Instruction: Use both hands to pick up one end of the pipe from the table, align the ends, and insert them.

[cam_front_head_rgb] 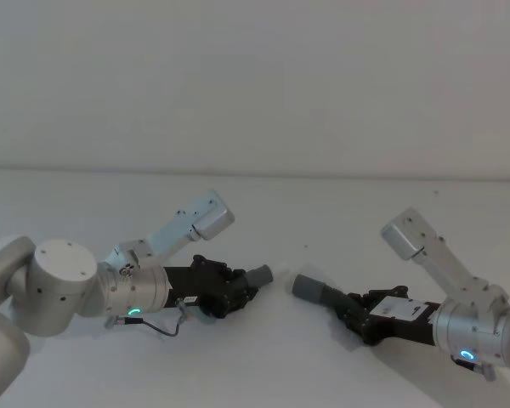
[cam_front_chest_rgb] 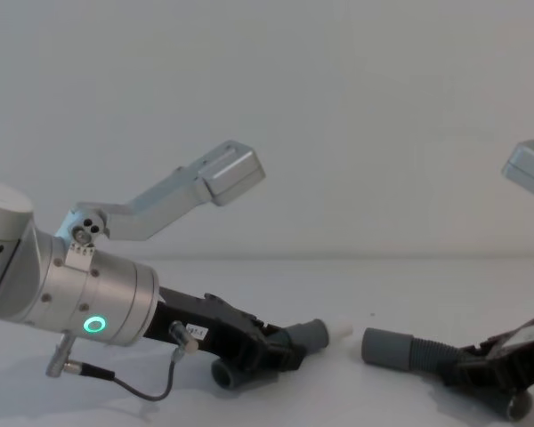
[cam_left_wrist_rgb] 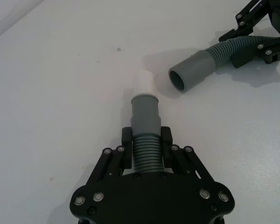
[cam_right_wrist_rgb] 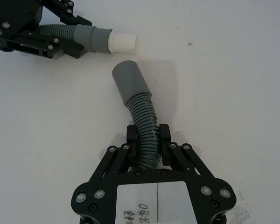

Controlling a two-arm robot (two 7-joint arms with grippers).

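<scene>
The left wrist (cam_front_chest_rgb: 80, 298), a thick silver cylinder with a green ring light (cam_front_chest_rgb: 93, 325), fills the near left of the chest view, and a thin grey cable (cam_front_chest_rgb: 142, 391) loops beneath it. From it the left gripper (cam_front_head_rgb: 242, 287) reaches low over the table (cam_front_head_rgb: 323, 212) toward the middle. Its fingers (cam_left_wrist_rgb: 127, 136) are clamped on the ribs of the short hose (cam_left_wrist_rgb: 147, 156), just behind the cuff (cam_left_wrist_rgb: 144, 114). The cuff juts forward out of the grip and ends in a narrower whitish tip (cam_right_wrist_rgb: 123, 43).

The right gripper (cam_front_head_rgb: 350, 310) comes in low from the right and is clenched on the long hose (cam_right_wrist_rgb: 144, 121) partway along its ribbed length. Beyond the grip this hose bends and ends in a smooth grey cuff (cam_right_wrist_rgb: 128, 81) with an open round mouth (cam_left_wrist_rgb: 177, 79).

The two cuffs lie near the middle of the table, pointing roughly at each other from left and right. They stay apart, with a strip of bare white table between the whitish tip and the open mouth. They are not in line: in the head view the left cuff (cam_front_head_rgb: 259, 275) sits a little farther back than the right one (cam_front_head_rgb: 310, 289), and their axes meet at an angle. Both ends are low by the table; whether either touches it cannot be told.
</scene>
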